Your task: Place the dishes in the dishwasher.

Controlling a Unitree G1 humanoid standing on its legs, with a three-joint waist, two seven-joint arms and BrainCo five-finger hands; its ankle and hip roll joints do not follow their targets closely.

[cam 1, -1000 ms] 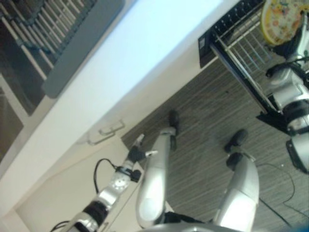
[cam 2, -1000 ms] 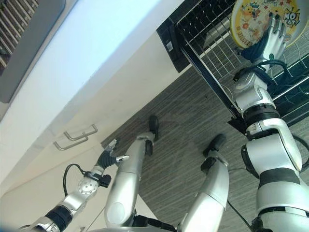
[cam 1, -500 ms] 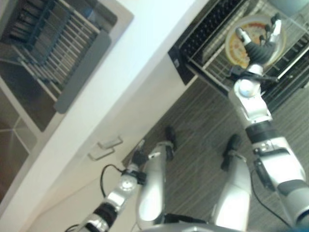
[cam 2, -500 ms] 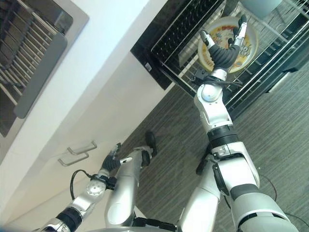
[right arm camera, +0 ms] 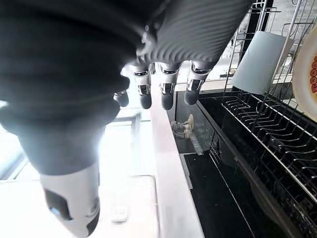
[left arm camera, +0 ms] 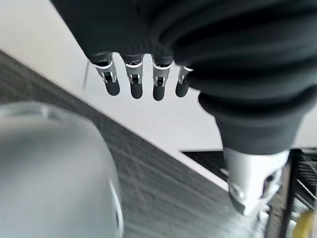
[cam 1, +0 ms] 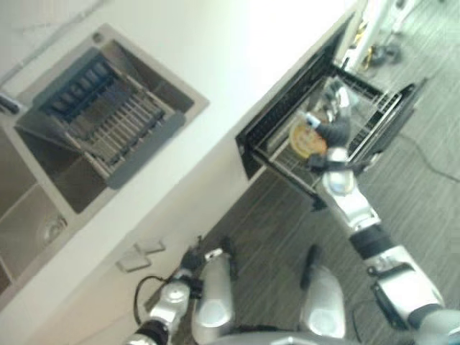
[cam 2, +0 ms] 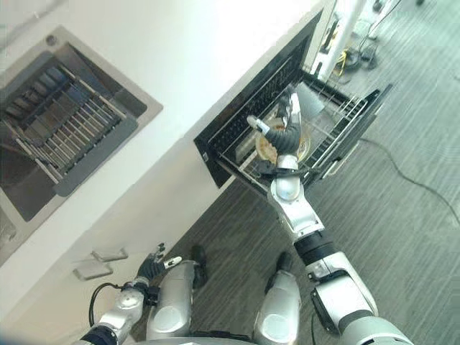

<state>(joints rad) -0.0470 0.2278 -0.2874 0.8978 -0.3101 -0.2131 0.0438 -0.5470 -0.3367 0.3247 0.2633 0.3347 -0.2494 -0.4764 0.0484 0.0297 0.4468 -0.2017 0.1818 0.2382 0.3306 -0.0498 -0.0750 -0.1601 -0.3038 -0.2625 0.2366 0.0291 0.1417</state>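
Observation:
A yellow patterned plate (cam 1: pixel 305 140) lies nearly flat in the pulled-out wire rack (cam 2: pixel 339 123) of the open dishwasher. My right hand (cam 2: pixel 286 134) is above the rack, clear of the plate, thumb and fingers spread. In the right wrist view its fingers (right arm camera: pixel 166 97) hang relaxed with nothing in them, and the plate's rim (right arm camera: pixel 307 74) lies apart among the tines. A pale blue-grey cup (right arm camera: pixel 259 61) sits upside down deeper in the rack. My left hand (cam 2: pixel 153 264) hangs low by the cabinet front, its fingers (left arm camera: pixel 132 84) straight and empty.
A steel sink with a grey drying rack (cam 1: pixel 108 133) is set in the white counter (cam 1: pixel 237 57) at the left. Two cabinet handles (cam 1: pixel 138 255) show below the counter. The dishwasher's black door (cam 2: pixel 359 129) juts out over the grey striped floor.
The camera has swung and pulled back, so the whole sink and dishwasher show. My right hand has risen away from the plate in the rack. The left hand stays low.

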